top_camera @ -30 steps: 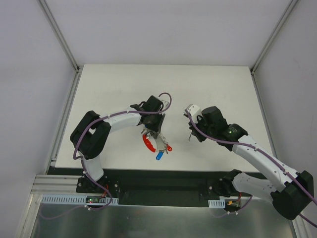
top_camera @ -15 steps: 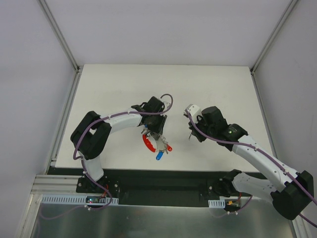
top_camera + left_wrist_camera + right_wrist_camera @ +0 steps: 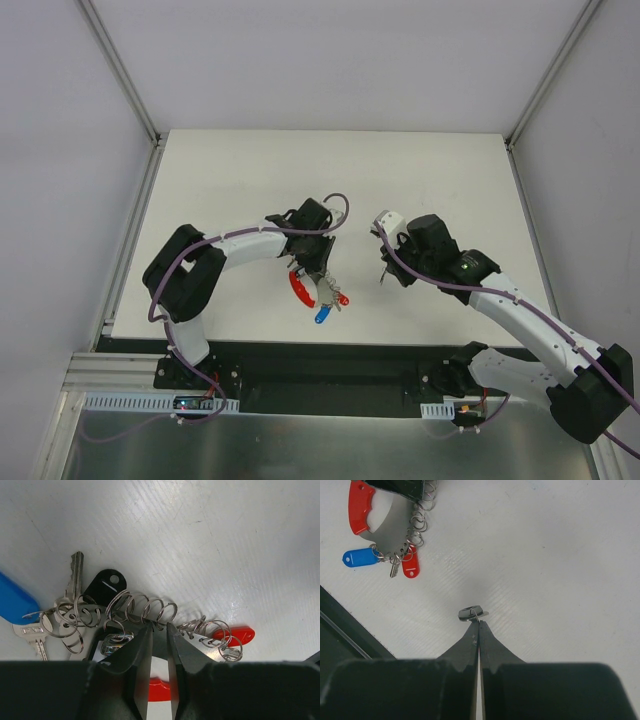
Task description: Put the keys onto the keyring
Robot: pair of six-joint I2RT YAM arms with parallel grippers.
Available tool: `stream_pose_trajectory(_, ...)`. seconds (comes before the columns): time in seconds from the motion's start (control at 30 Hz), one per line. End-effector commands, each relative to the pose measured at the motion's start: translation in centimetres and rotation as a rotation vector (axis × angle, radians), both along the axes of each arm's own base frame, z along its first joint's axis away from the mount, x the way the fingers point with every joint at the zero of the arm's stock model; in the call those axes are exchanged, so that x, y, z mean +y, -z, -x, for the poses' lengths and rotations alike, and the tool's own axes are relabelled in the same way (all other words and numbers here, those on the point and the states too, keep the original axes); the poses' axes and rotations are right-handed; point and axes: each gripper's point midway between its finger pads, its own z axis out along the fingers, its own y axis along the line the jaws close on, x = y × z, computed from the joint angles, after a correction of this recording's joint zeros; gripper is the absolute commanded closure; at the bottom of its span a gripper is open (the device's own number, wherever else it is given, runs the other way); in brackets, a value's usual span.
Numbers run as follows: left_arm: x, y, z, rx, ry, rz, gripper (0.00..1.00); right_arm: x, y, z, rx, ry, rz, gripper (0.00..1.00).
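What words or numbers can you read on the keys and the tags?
None can be read for sure.
Silver key head: stamped letters, too blurred to read.
Metal plate by the red tag: stamped marks, unreadable.
Black tag: just a white stroke, no word.
Blue tag: blank where it shows.
Small key in the right gripper: too small to tell.
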Motion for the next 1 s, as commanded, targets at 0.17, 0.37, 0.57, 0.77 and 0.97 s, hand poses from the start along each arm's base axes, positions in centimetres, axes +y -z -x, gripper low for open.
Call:
stream_pose_trajectory(0.17,0.1,0.9,0.7,0.011,0.001,-0.049,0.86,0.4,-0.7,0.1,-0.011,-0.007,-0.039,0.98)
stream_pose_trajectory(0.37,-0.3,0.5,0.3,-0.021,0.003,-0.062,0.86,0.4,-0.7,0.1,-0.010,-0.009,-0.043,0.99)
stream_pose_trajectory(0.57,-0.1,1.3,0.1,-0.041,0.003,-0.110,0.88,0.5,-0.8,0.1,-0.012,-0.010,-0.047,0.99)
stream_pose_trajectory(0.77,0.4,1.8,0.3,-0.080,0.009,-0.171,1.00,0.4,-0.8,0.2,-0.012,-0.010,-0.047,0.99)
stream_pose_trajectory(0.97,1.3,-0.5,-1.1,-0.212,-0.018,-0.237,1.00,0.3,-1.1,0.1,-0.019,-0.002,-0.046,0.99)
